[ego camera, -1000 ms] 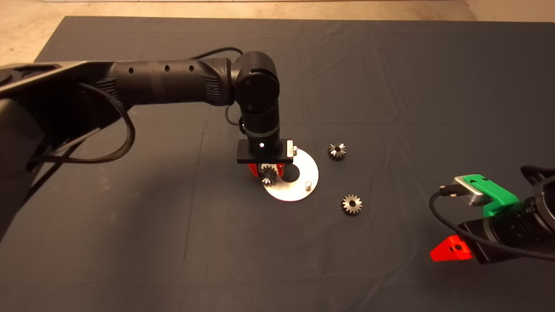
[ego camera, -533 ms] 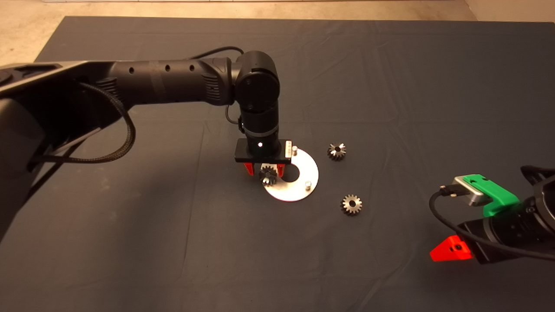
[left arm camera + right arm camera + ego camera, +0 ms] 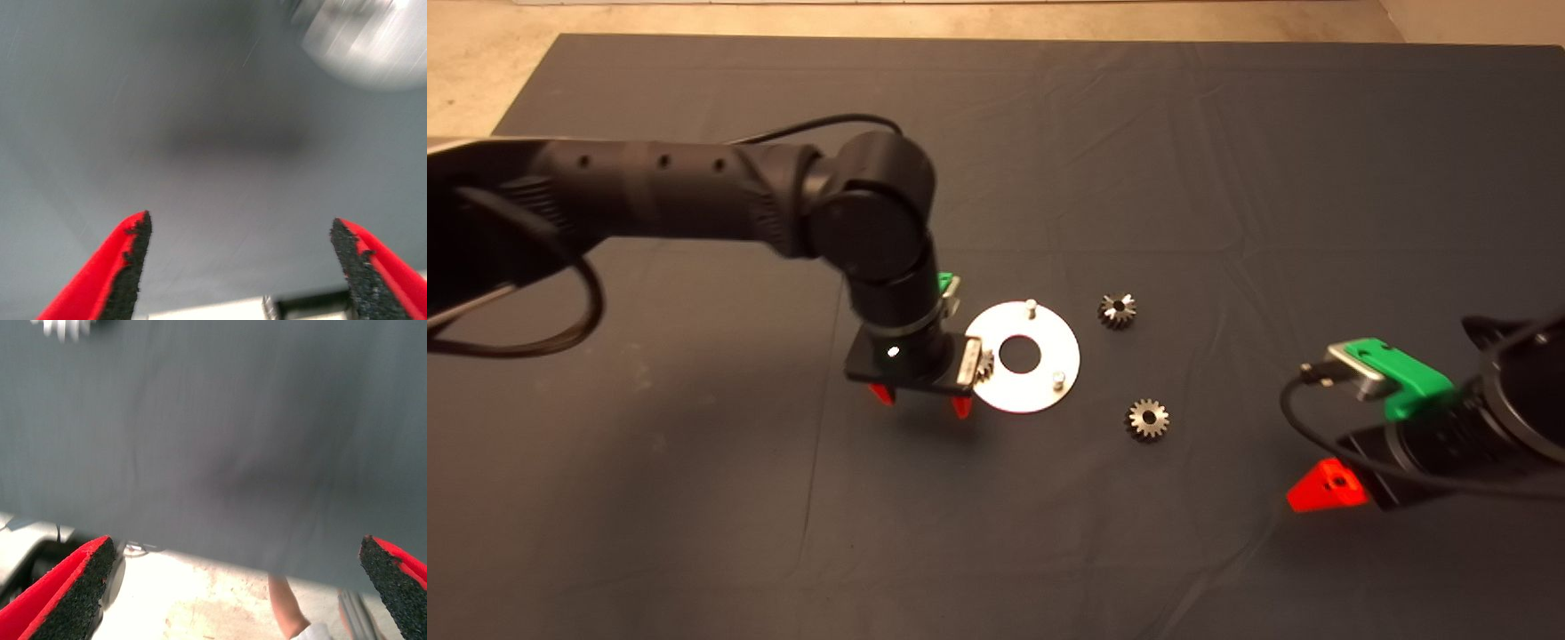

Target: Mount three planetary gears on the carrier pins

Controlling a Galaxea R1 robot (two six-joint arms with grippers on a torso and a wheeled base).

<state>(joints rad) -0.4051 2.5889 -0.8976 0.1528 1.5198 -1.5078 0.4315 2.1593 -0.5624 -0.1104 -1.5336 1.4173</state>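
The silver carrier disc [image 3: 1049, 342] lies mid-mat with two bare carrier pins [image 3: 1031, 307] [image 3: 1057, 380] standing on it. One planetary gear [image 3: 985, 364] sits at the disc's left rim, partly hidden by the left wrist. Two more gears [image 3: 1117, 309] [image 3: 1148, 419] lie loose on the mat to the disc's right. My left gripper [image 3: 921, 402] hangs just left of the disc, open and empty [image 3: 240, 223], with the blurred disc [image 3: 373, 40] beyond its fingers. My right gripper [image 3: 1325, 491] waits at the lower right, open [image 3: 237, 543], with a gear [image 3: 63, 327] far ahead.
The dark mat [image 3: 694, 498] covers the table, with pale floor [image 3: 480, 71] beyond its far left corner. The right wrist view shows the mat's edge, floor and part of a person's leg [image 3: 287, 607].
My left gripper opened, let go of the gear at the disc's left rim, and drew back to the left and nearer the front. The right arm shifted slightly left.
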